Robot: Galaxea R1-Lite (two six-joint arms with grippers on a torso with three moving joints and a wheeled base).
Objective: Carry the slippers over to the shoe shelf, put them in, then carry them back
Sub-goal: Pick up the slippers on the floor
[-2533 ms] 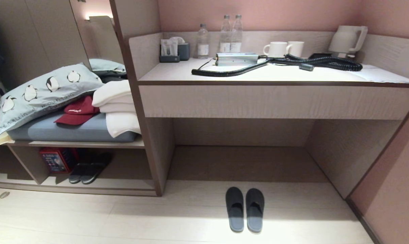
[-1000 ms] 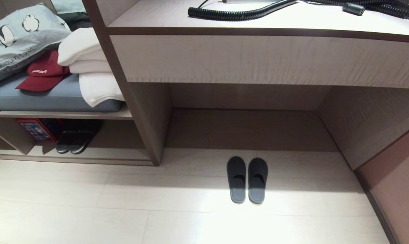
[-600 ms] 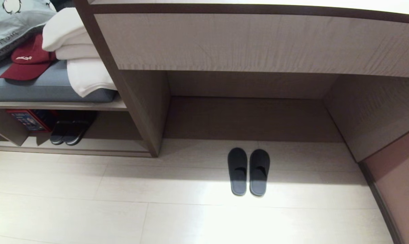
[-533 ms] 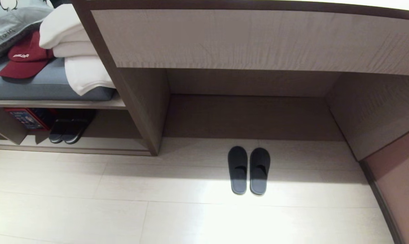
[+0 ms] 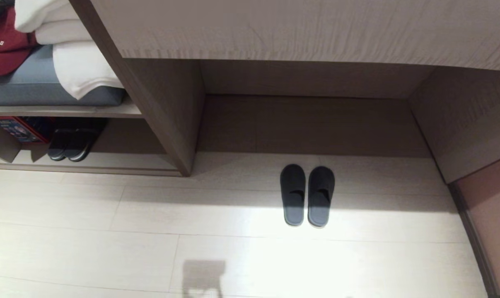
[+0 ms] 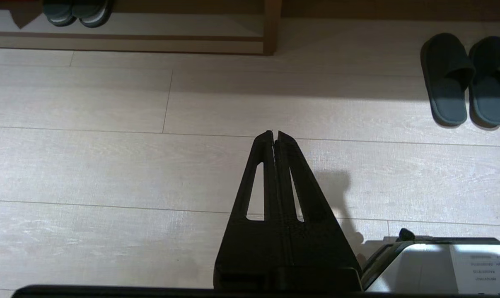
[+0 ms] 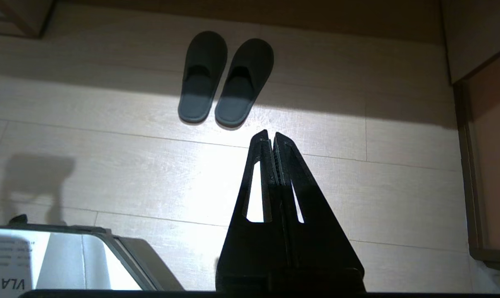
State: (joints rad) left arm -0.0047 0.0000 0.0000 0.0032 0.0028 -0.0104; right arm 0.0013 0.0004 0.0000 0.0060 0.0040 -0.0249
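The slippers [image 5: 307, 194], a dark grey pair with blue-grey insoles, lie side by side on the pale floor, toes toward the recess under the desk. They also show in the left wrist view [image 6: 465, 78] and the right wrist view [image 7: 225, 78]. The shoe shelf [image 5: 121, 162] is the low cubby at the left with a raised base board [image 6: 150, 31]. My left gripper [image 6: 274, 133] hangs shut and empty above bare floor, well left of the slippers. My right gripper [image 7: 270, 133] is shut and empty, just short of the slippers' heels. Neither gripper shows in the head view.
Another dark pair of slippers [image 5: 69, 142] and a red box [image 5: 15, 128] sit inside the cubby. White towels [image 5: 76, 62] and a red cap [image 5: 3, 49] lie on the grey cushion above. A pink wall [image 5: 490, 215] bounds the right. My base [image 6: 440, 265] shows in both wrist views.
The head camera has tipped downward: the desk top and its objects have left the view, and the floor fills more of it. The slippers have not moved on the floor.
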